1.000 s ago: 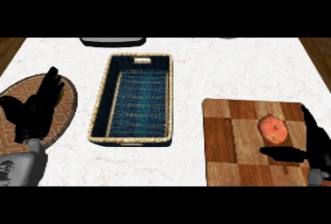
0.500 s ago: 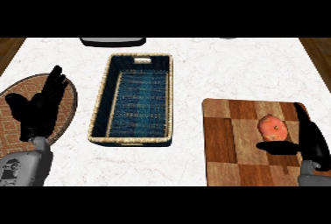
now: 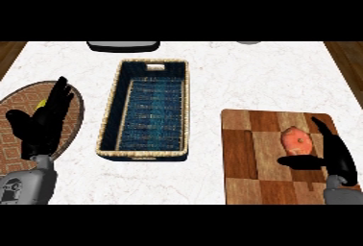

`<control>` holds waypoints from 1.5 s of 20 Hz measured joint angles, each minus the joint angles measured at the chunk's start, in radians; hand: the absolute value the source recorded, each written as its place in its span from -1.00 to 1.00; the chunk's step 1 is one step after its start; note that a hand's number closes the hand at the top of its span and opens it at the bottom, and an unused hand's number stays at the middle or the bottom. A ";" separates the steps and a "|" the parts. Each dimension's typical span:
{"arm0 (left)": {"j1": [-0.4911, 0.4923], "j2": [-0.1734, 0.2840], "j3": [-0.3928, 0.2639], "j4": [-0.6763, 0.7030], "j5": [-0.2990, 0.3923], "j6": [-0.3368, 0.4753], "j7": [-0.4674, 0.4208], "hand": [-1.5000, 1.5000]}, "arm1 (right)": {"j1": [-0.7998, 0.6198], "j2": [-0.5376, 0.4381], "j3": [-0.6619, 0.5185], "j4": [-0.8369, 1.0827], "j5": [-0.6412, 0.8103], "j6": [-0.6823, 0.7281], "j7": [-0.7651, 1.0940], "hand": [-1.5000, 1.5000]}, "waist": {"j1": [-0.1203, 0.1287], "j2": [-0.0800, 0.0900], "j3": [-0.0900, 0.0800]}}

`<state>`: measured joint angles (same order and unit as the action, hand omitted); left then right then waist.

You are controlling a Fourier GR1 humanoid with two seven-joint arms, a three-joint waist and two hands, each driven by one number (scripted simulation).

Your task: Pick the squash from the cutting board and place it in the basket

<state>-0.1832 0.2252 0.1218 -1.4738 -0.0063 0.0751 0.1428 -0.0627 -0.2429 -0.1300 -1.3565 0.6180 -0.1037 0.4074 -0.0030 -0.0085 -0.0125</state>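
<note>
- white marbled table [image 3: 234, 77] is filling the head view, with brown wooden floor showing at both upper corners.
- on it, a checkered wooden cutting board [image 3: 248, 163] is lying at the right, a long woven basket [image 3: 108, 125] with a dark blue lining is sitting in the middle, well apart from the board, and a patterned oval mat [image 3: 14, 139] is lying at the left.
- the squash [image 3: 296, 140], small and orange-pink, is lying on the right part of the cutting board, not lifted.
- the right hand [image 3: 339, 156] is sitting just beside the squash on its right, fingers together and slightly curved, thumb stretching across the board just below the squash; whether it is touching the squash cannot be told, and it is holding nothing.
- the left hand [image 3: 44, 122] is resting open over the mat at the left edge, fingers up and holding nothing; a small yellow thing is peeking from behind it, too hidden to name.
- judging from this, the reach-and-grasp step is in hand: nothing is in the basket.
- the next move is calling for the fingers and thumb to be closing round the squash, then lifting it and carrying it left across the bare table to the basket.
- no brand, label or readable writing is showing anywhere.
- two objects are being cut off by the far edge, too little shown to identify.
</note>
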 measured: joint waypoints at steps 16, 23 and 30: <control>-0.005 -0.010 -0.001 0.000 -0.005 -0.008 0.004 0.00 | 0.018 0.050 0.153 -0.042 0.059 0.077 -0.113 1.00 | 0.010 -0.016 -0.026; -0.045 -0.028 -0.048 0.005 -0.007 -0.037 0.007 0.00 | -0.017 0.186 0.610 -0.090 0.136 0.143 -0.161 1.00 | 0.127 0.004 -0.005; -0.072 -0.028 -0.041 0.025 -0.010 -0.027 0.022 0.00 | 0.039 0.231 1.042 -0.187 0.014 -0.077 -0.137 1.00 | 0.101 0.008 0.014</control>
<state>-0.2548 0.1972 0.0809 -1.4490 -0.0163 0.0483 0.1650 -0.0235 -0.0117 0.9118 -1.5440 0.6325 -0.1803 0.2700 0.0979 -0.0007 0.0012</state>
